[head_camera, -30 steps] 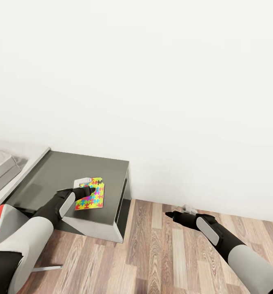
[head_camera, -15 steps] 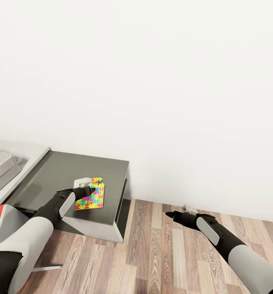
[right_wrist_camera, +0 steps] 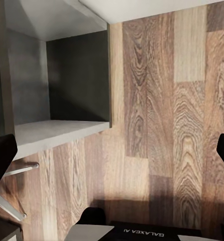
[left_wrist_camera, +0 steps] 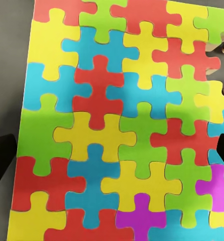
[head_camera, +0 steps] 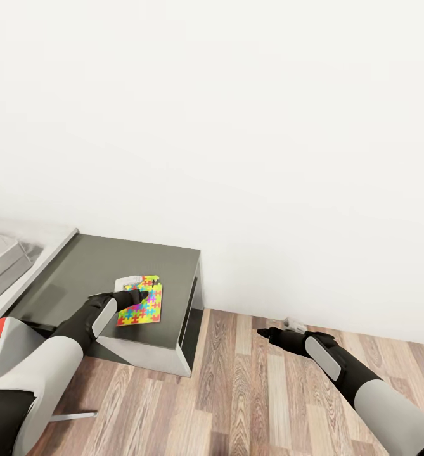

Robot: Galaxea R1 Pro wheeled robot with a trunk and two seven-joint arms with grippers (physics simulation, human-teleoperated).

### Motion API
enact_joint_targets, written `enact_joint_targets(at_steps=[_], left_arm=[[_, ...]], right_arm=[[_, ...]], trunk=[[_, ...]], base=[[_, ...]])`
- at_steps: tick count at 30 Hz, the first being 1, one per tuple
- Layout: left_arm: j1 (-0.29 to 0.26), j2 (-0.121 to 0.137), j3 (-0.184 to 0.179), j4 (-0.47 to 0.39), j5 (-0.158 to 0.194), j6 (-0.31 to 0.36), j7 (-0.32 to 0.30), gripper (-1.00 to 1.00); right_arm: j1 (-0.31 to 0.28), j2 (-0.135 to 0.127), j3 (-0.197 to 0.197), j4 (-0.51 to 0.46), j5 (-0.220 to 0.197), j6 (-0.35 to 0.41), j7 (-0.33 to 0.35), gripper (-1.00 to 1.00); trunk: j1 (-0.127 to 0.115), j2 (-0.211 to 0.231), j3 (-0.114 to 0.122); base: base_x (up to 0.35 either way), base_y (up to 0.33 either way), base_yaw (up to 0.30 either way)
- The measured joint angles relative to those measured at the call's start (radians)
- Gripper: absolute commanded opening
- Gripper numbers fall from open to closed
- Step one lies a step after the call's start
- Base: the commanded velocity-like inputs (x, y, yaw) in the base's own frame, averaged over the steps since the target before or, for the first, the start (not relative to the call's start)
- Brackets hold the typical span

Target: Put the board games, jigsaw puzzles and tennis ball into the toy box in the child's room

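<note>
While the left gripper (head_camera: 137, 294) hovers spread over the puzzle (head_camera: 141, 303) on the dark desk (head_camera: 97, 266), the right gripper (head_camera: 262, 332) hangs above the floor (head_camera: 250, 392). Left wrist: puzzle (left_wrist_camera: 117, 125) between parted fingertips (left_wrist_camera: 1, 160). Right wrist: fingertips (right_wrist_camera: 2, 150) spread wide.

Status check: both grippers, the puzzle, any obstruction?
Left gripper open over jigsaw puzzle, flat on dark desk. Right gripper open, empty, above floor. Nothing blocking.

White forearms, black wrists with grey panels, tapering black fingers (head_camera: 135, 295)

dark desk (head_camera: 110, 263), jigsaw puzzle (head_camera: 142, 304) (flat)
</note>
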Motion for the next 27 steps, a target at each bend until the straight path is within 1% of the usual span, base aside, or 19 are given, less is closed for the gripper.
enact_joint_targets(at_steps=[13,20,27], left_arm=[[0.000,0.000,0.000,0.000,0.000,0.000,0.000,1.00],[0.000,0.000,0.000,-0.001,-0.009,0.000,0.000,1.00],[0.000,0.001,0.000,0.008,-0.011,0.002,-0.043,1.00]], right_arm=[[0.000,0.002,0.000,0.001,0.000,0.000,0.000,1.00],[0.000,0.001,0.000,0.001,0.000,0.000,0.000,1.00],[0.000,0.001,0.000,0.000,0.000,-0.001,0.000,1.00]], trunk=[[0.000,0.000,0.000],[0.000,0.000,0.000],[0.000,0.000,0.000]], base=[[0.000,0.000,-0.005],[0.000,0.000,-0.169],[0.000,-0.064,-0.131]])
